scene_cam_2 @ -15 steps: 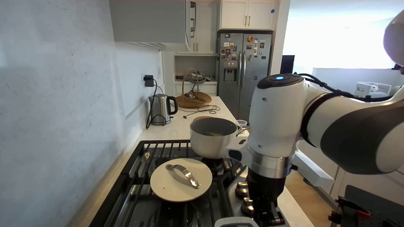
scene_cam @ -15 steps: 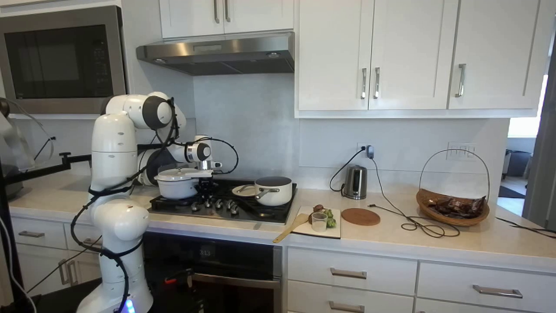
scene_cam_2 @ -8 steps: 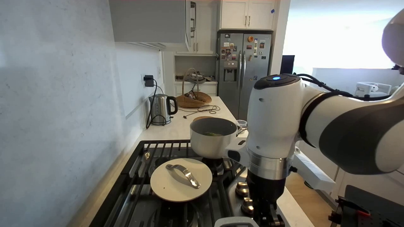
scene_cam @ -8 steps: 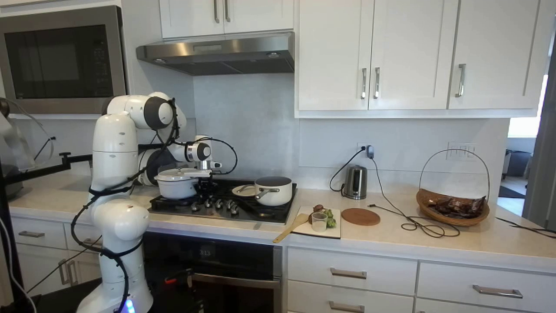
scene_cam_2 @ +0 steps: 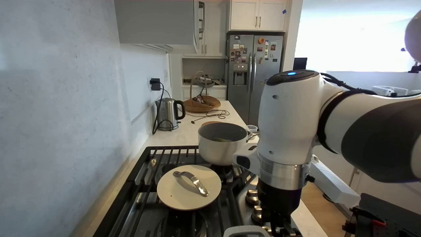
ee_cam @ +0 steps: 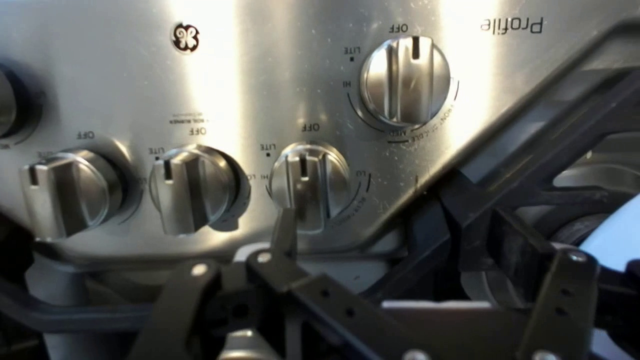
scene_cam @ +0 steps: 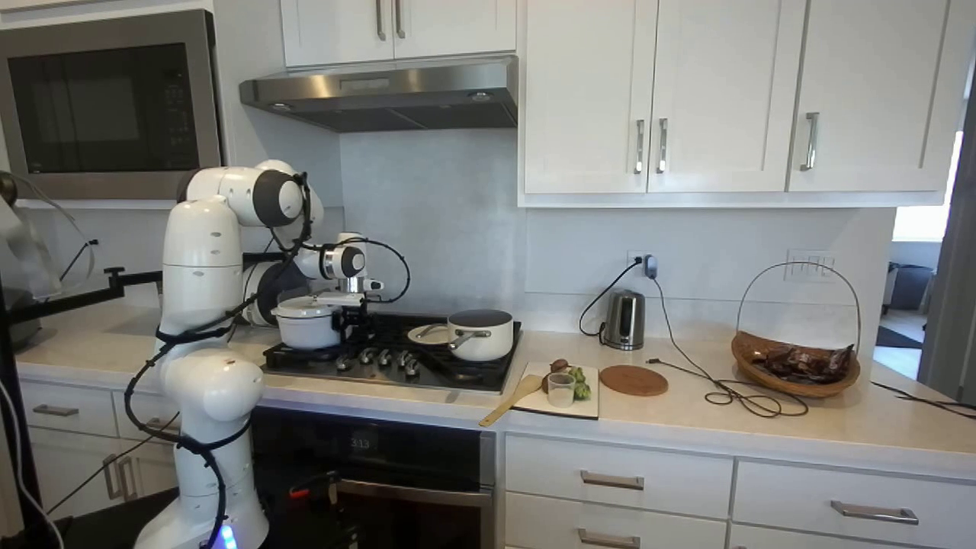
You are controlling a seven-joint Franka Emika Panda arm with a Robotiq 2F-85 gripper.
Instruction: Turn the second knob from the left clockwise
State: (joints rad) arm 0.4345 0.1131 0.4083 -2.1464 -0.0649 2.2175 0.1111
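Note:
The wrist view stands upside down, so the second knob from the left (ee_cam: pixel 310 187), a silver stove knob, appears second from the right there. Its dark line points near OFF. My gripper (ee_cam: pixel 395 227) is open with no knob between its fingers. One fingertip (ee_cam: pixel 285 225) overlaps the lower edge of that knob in the wrist view; whether they touch I cannot tell. The opposite finger (ee_cam: pixel 522 250) is over the black grate. Also on the panel is the leftmost knob (ee_cam: pixel 406 82), its line at OFF, and the third knob (ee_cam: pixel 192 190).
A white lidded pot (scene_cam: pixel 307 328) stands close beside the gripper, its grey handle (scene_cam_2: pixel 245 230) at an exterior view's bottom. An open pot (scene_cam_2: pixel 222 153) and a cream lid (scene_cam_2: pixel 189 194) are on the grates. The range hood (scene_cam: pixel 381 91) hangs above.
The hand has shifted slightly left and up in an exterior view, away from its earlier place over the knobs. The gripper has gone from shut to open.

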